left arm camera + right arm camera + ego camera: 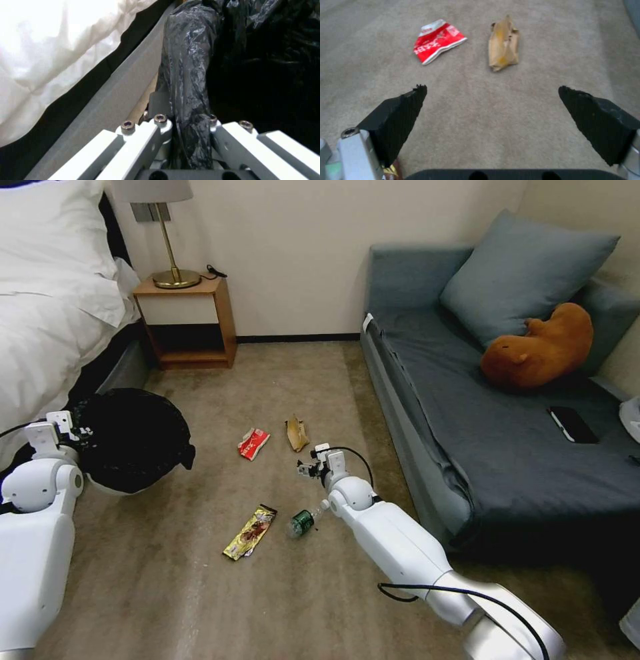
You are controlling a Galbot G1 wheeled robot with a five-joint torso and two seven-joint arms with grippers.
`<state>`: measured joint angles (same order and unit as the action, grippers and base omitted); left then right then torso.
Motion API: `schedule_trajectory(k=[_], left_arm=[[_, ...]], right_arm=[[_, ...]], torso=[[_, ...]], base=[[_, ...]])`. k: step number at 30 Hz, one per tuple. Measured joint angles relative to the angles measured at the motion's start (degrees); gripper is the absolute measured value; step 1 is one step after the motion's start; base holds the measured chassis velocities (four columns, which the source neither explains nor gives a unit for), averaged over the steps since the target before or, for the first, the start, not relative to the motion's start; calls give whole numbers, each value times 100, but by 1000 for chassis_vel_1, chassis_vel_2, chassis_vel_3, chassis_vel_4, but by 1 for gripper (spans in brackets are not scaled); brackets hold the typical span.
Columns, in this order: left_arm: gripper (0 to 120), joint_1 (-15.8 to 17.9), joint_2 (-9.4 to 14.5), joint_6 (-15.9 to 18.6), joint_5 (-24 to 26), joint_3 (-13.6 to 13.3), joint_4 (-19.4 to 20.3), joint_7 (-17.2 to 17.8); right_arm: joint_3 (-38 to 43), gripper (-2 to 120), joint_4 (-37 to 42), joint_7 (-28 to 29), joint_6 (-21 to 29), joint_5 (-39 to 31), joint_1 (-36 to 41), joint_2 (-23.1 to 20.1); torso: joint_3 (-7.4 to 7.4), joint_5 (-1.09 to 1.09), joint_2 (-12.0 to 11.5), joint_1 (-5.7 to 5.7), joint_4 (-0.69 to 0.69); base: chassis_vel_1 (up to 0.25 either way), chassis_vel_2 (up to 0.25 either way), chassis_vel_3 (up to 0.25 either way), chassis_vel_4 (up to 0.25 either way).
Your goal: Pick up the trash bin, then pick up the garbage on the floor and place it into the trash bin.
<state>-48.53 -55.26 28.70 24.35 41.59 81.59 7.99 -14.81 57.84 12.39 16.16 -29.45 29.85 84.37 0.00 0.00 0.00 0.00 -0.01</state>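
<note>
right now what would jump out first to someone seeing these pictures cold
Probably the litter strewn on the carpet between bed and sofa: a red packet, a tan wrapper, a gold wrapper and a small bottle. The right gripper hangs open just above the carpet near the tan wrapper. By the bed, the left gripper pinches the black bag at the rim of the trash bin.

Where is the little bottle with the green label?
In the head view, the bottle lies on the carpet beside the right arm, just right of the gold-brown wrapper.
</note>
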Motion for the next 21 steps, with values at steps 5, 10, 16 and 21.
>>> schedule_trajectory(k=[5,10,16,21], left_arm=[[3,-80,-1,-19,8,61,36,-2],[3,-108,-13,-35,15,83,47,-8],[3,-104,-32,-37,16,87,47,-9],[3,-78,-75,-37,26,83,37,12]], right_arm=[[-204,100,45,0,6,36,46,54],[-347,100,92,-2,12,63,90,62],[-448,100,94,-13,13,67,84,76],[-612,100,83,-94,17,60,11,4]], torso=[[0,0,0,0,2],[0,0,0,0,0],[0,0,0,0,1],[0,0,0,0,1]], base=[[-73,68,83,-70],[-78,68,75,-78],[-61,80,64,-76],[-77,71,87,-62]])
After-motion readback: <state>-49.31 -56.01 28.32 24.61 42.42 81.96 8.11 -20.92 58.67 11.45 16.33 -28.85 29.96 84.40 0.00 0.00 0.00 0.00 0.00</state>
